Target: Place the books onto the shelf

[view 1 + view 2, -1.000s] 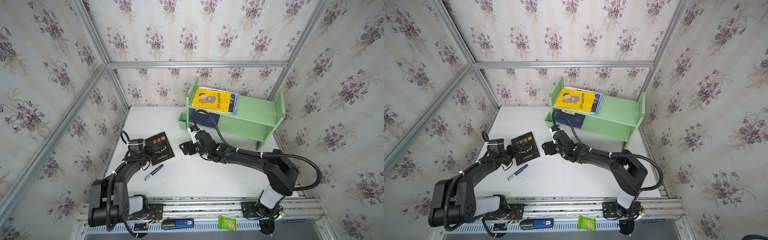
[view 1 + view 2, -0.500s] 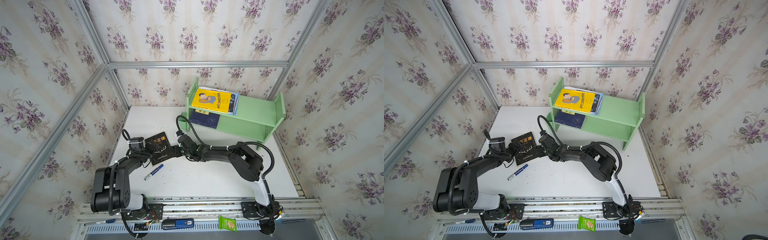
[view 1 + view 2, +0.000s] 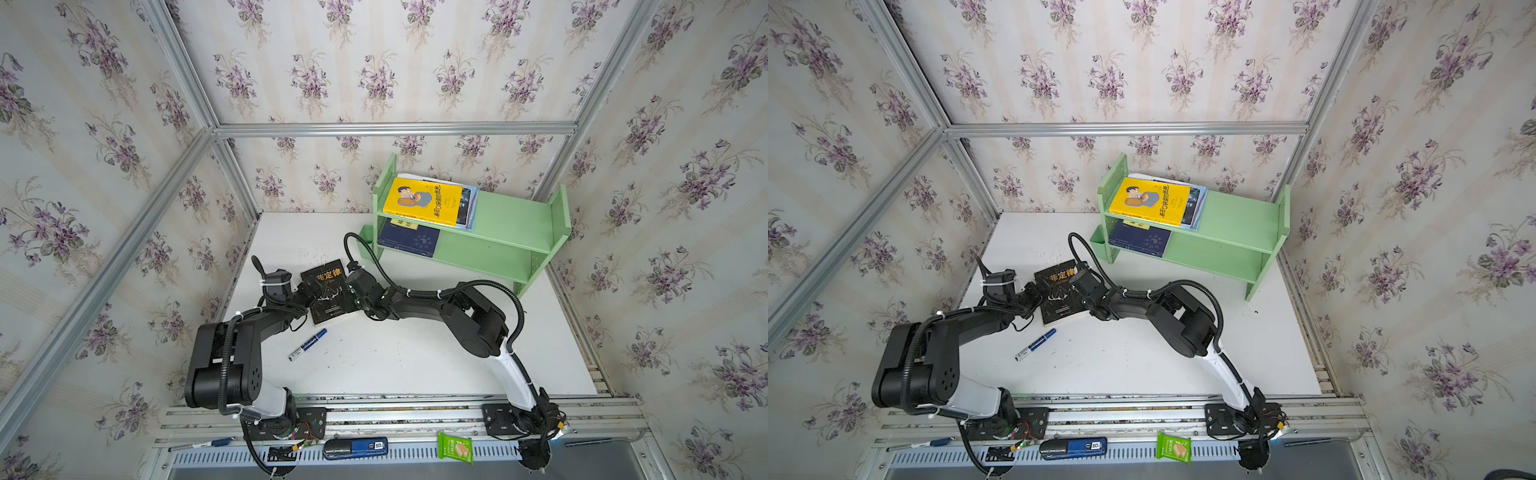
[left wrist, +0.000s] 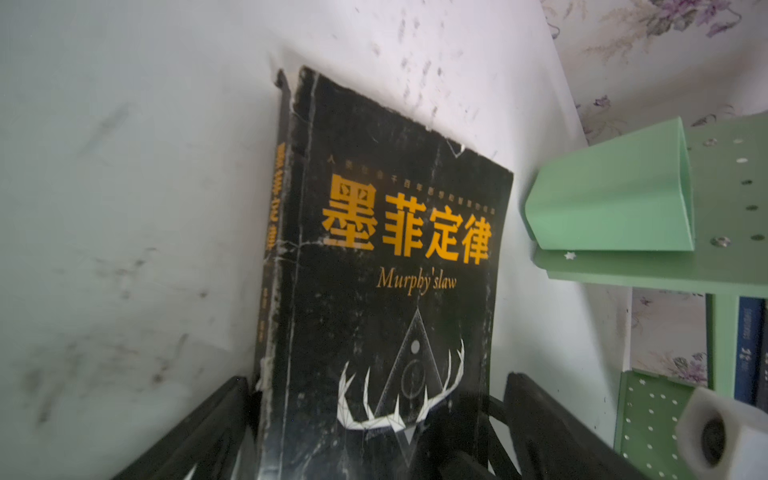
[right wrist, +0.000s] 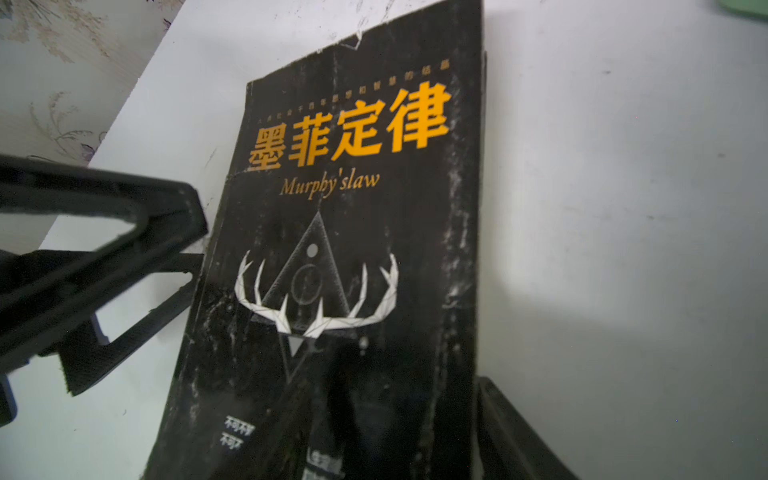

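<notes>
One black paperback (image 4: 386,291), scuffed, cracked spine

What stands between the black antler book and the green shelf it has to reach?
Nothing visible does: bare table lies between the black book and the shelf, and the blue marker lies on the book's opposite side.

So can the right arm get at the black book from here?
Probably yes: the right gripper sits at the book's right edge with nothing between; the left gripper is at its opposite edge.
</notes>
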